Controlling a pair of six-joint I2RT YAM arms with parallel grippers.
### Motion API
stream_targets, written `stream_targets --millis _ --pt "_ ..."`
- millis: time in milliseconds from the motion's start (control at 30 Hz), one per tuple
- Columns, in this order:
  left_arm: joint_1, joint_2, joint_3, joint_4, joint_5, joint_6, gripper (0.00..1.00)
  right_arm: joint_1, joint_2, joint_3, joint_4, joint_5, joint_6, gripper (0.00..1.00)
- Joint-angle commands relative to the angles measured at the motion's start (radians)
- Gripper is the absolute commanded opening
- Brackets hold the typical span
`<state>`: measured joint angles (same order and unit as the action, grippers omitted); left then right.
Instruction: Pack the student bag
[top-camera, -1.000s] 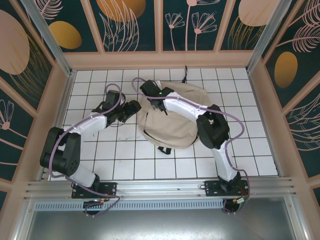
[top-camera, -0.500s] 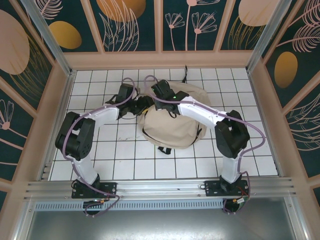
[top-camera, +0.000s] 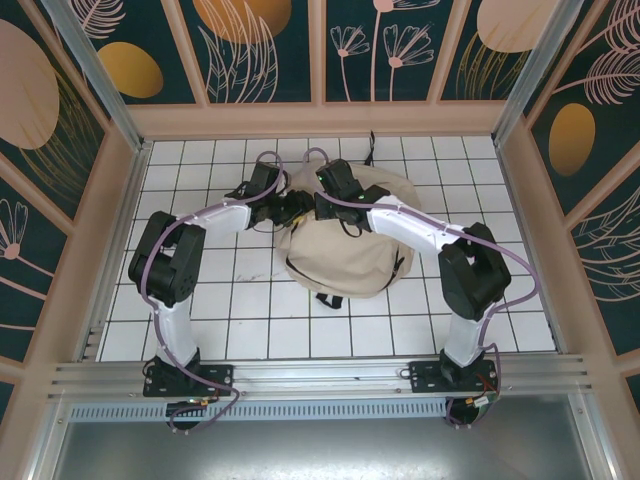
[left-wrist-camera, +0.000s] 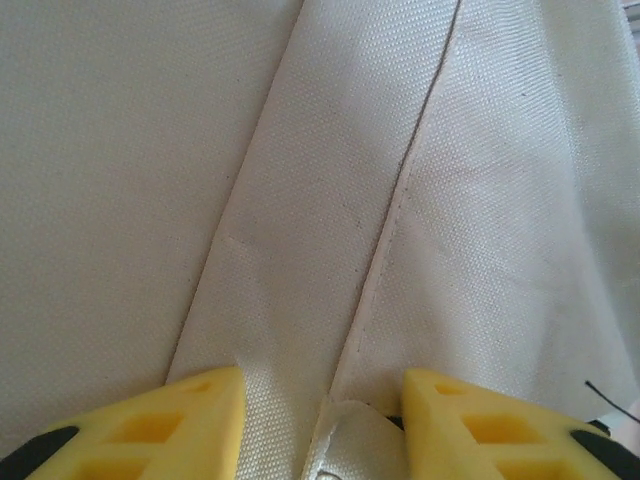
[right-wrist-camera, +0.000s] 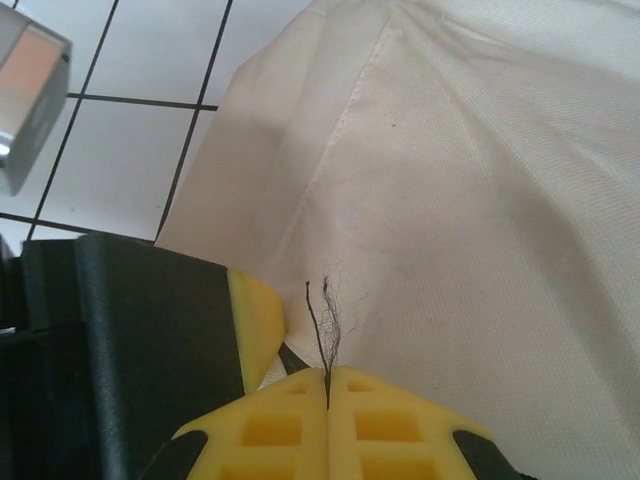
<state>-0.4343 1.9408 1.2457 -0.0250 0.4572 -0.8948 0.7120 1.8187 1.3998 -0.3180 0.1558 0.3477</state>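
**Grip geometry at the far-left edge of the student bag**

Student bag (top-camera: 350, 250) lay near the middle of the white tiled table (top-camera: 230, 300), a rounded, slumped mound of cream cloth whose longer dimension appeared to run roughly from the near side to the far side. A black strap (top-camera: 328, 300) protruded from its near edge. Both arms reached to the same place, the bag's far-left margin, so that most of the bag lay to the right of the two pincers and nearer the arm bases.

The left gripper (left-wrist-camera: 322, 405) stood with its yellow fingers spread, astride a flat folded band of fabric bounded by a stitched seam (left-wrist-camera: 400, 200). The band ran away from the fingers, lengthwise between them. The cloth was not yet clamped.

The right gripper (right-wrist-camera: 327, 385), just beside it, had its fingertips pressed together on a thin, frayed black thread (right-wrist-camera: 325, 310).

The fabric was a fine, matte, canvas-like weave, soft and creased, with no stiffness evident. As a judgement, a close of the left fingers would depend on the band staying centred between them, since limp cloth may slide aside.
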Motion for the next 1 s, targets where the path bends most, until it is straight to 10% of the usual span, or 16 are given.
stream_targets --millis 0,267,567,967 --pt "-0.003 0.035 0.007 0.047 0.087 -0.014 0.38 -0.017 -0.060 -0.021 0.030 -0.038 0.024 0.00" --pt "-0.003 0.034 0.001 0.124 0.117 -0.078 0.00 -0.026 -0.079 -0.059 0.011 0.014 0.051 0.00" --pt "0.010 -0.012 -0.041 0.074 -0.032 -0.057 0.00 -0.046 -0.156 -0.109 -0.136 0.355 0.165 0.00" --pt "0.038 -0.026 -0.080 0.076 -0.057 -0.052 0.00 -0.158 -0.272 -0.253 -0.226 0.461 0.290 0.00"
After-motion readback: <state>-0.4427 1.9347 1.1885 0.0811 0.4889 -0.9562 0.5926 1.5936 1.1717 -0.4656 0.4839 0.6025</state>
